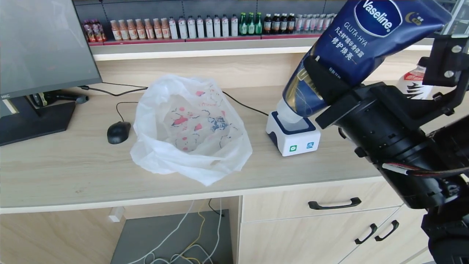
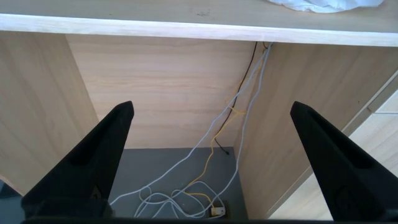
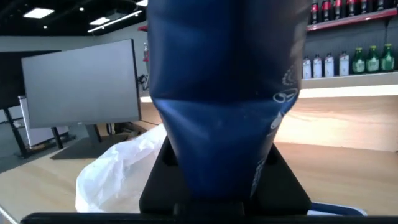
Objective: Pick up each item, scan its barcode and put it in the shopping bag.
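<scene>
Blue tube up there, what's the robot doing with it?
The robot's right pincer is gripping a blue lotion tube and holding it cap-down right over the little white barcode scanner on the wooden counter. The white shopping bag sits open just left of the scanner. The left pincer hangs open below the counter's edge, holding nothing.

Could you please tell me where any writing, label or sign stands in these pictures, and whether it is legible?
Blue tube: large white brand word in an oval, legible; smaller white lines beneath, partly legible.
Scanner: two small square icons, green and blue, no words.
Shelf bottles: labels too small to read.
Monitor: corner mark too small.
Shopping bag: red and blue pattern, no readable words.
</scene>
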